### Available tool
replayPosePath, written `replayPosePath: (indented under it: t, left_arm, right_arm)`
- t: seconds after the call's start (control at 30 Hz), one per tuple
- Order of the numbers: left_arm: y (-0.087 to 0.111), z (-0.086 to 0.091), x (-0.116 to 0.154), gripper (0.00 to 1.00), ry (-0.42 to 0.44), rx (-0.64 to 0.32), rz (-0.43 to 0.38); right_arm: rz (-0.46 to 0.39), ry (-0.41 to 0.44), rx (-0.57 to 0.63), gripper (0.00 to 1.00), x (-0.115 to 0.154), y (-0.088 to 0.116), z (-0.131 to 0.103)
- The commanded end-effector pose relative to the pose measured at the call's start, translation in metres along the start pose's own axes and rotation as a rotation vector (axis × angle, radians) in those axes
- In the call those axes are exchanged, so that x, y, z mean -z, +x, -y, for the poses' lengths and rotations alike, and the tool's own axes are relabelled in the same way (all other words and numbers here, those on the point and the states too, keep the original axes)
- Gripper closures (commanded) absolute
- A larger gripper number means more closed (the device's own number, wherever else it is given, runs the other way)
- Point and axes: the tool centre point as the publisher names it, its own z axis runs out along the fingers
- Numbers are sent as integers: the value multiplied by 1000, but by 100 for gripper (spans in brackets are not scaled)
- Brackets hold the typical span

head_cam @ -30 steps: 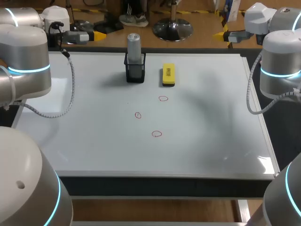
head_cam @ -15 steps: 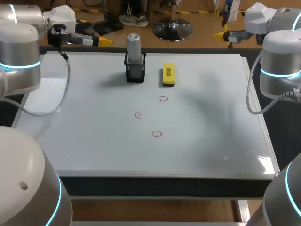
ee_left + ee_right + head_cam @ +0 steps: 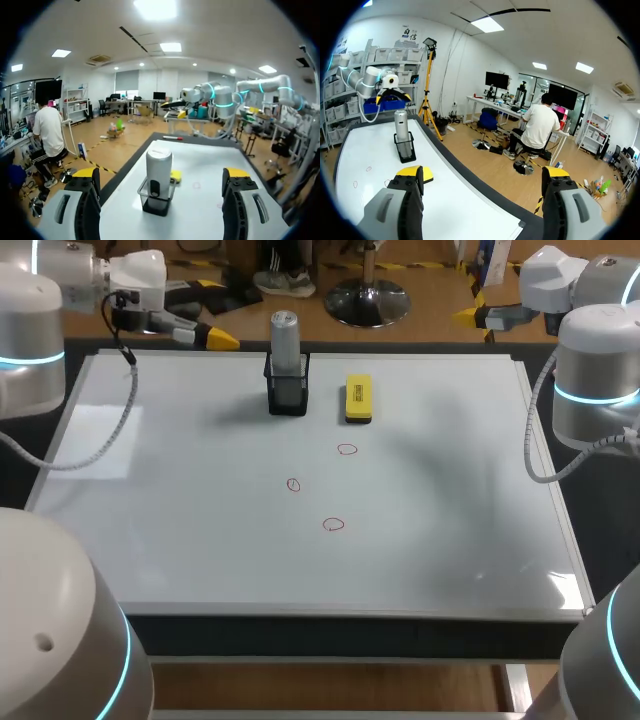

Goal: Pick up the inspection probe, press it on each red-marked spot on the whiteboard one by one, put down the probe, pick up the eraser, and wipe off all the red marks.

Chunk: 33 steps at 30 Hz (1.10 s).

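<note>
We see the inspection probe [image 3: 285, 340], a smooth grey cylinder with a rounded cap, standing in a small black open-sided holder [image 3: 287, 396] near the far edge of the glossy whiteboard [image 3: 180, 530]. Just beside the holder lies the eraser [image 3: 358, 398], a yellow rectangular block on a dark base. Three small red marks [image 3: 347, 450] are drawn as loose rings in front of them, well apart from each other.

Our left gripper [image 3: 215, 337] has swung in from beyond the far left corner and now hangs at the board's far edge, nearer the probe than a second ago. Its fingers are spread wide and hold nothing. Our right gripper [image 3: 470, 313] has not shifted, off the far right side, and its fingers are likewise spread. The probe, eraser and marks lie as before.

The probe's long axis is vertical, cap up, with its lower end seemingly resting on the holder's floor. The eraser's long side runs from near to far.
</note>
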Motion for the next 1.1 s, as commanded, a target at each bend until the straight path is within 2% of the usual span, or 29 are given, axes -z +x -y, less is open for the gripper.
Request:
replayPosePath:
  t: [0.03,0.47,0.83,1.1]
  left_arm:
    - [-5,-4,-13,0,9,-4,-130]
    - [-2,-8,-51,0,33,-35,-192]
    - [4,-12,-76,0,49,-31,-212]
    - [10,-20,-92,0,26,-31,-211]
  right_arm:
    - [-1,0,0,0,0,0,0]
    - [-1,0,0,0,0,0,0]
    - [-1,0,0,0,0,0,0]
    - [-1,0,0,0,0,0,0]
